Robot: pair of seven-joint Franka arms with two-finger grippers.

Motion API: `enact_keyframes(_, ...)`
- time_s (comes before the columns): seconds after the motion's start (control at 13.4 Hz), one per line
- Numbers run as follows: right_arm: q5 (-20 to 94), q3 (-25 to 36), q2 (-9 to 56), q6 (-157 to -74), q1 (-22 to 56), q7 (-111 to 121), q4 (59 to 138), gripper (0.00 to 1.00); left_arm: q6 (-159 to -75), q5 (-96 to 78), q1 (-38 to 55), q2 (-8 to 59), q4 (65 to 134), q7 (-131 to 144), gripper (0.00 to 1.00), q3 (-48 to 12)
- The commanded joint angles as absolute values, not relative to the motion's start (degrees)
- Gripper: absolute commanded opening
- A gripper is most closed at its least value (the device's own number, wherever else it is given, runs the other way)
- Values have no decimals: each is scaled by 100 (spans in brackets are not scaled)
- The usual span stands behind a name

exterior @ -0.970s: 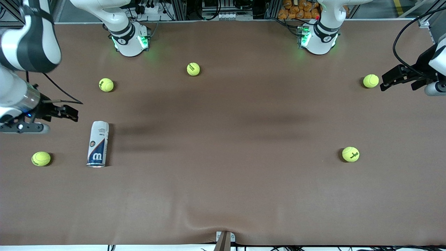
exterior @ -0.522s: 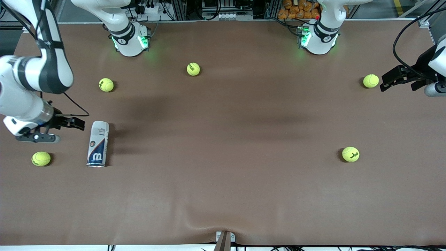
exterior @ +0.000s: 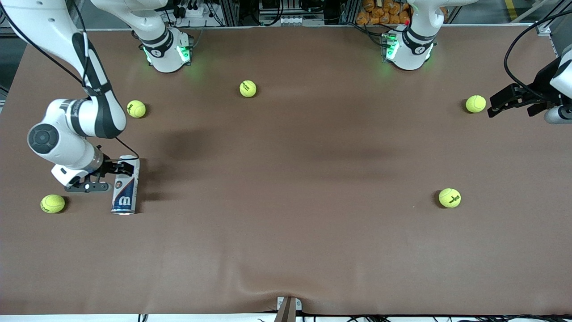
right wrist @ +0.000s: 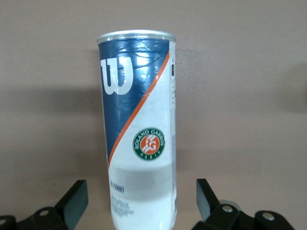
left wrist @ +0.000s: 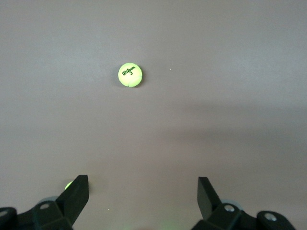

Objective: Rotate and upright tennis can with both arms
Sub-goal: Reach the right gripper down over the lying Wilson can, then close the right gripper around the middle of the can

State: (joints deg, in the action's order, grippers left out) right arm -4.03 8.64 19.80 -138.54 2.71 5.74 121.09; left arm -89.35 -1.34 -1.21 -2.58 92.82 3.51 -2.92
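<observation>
Fingers of the right gripper [right wrist: 139,201] spread wide astride the lying tennis can [exterior: 124,185]; the waiting left gripper [left wrist: 143,194] also gapes above the counter [exterior: 286,179].

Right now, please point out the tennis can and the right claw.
tennis can [exterior: 124,190], front view, on the label's middle.
tennis can [right wrist: 139,124], right wrist view, on the label.
right claw [right wrist: 141,199], right wrist view, midway between its open fingertips.
</observation>
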Motion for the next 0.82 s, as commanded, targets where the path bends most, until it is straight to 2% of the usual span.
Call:
enact_keyframes(0.0, -519, 853, 2144, -14158, 237, 668, 12182, 100, -8815, -132, -149, -202, 9149, 246, 100, -308)
enact_keyframes(0.52, -519, 853, 2636, -14783, 220, 668, 12173, 100, -8815, -132, -141, -185, 9158, 255, 100, -308)
enact_keyframes(0.6, -519, 853, 2637, -14818, 220, 659, 12173, 94, -8815, -132, -141, -167, 9150, 255, 100, -308)
enact_keyframes(0.67, -519, 853, 2637, -14836, 220, 659, 12173, 78, -8815, -132, -141, -167, 9149, 255, 100, -308)
enact_keyframes(0.75, -519, 853, 2637, -14836, 220, 650, 12173, 66, -8815, -132, -141, -167, 9149, 255, 100, -308)
